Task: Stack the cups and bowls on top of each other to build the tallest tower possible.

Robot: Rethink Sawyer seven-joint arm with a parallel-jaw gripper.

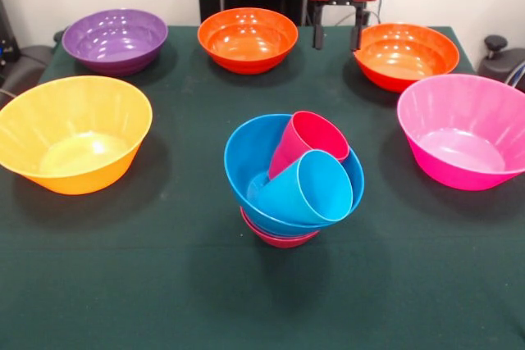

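Tower point(291, 182) sits near the middle of the table point(123, 284), a bit toward the near edge: small red bowl point(279, 238) at the bottom, mostly hidden, a mid-sized blue bowl point(246, 165) on top of it, tilted with its opening toward the camera. Inside the blue bowl two cups lie tipped over, not upright: crimson red cup point(308, 141) behind, light blue cup point(308, 188) in front of it and touching it, its mouth over the bowl's rim. Other bowls ring the tower, all apart from it and upright. Purple bowl point(115, 38) at the far left corner, orange bowl point(247, 38) at the far edge centre, second orange bowl point(406, 55) toward the far right corner. Large yellow-orange bowl point(72, 133) by the left edge, large pink bowl point(463, 130) by the right edge. Gripper point(337, 37) shows at the far edge between the two orange bowls, two dark fingers point(318, 35) hanging down with a gap between them, spread apart, nothing held, clear of both bowls.
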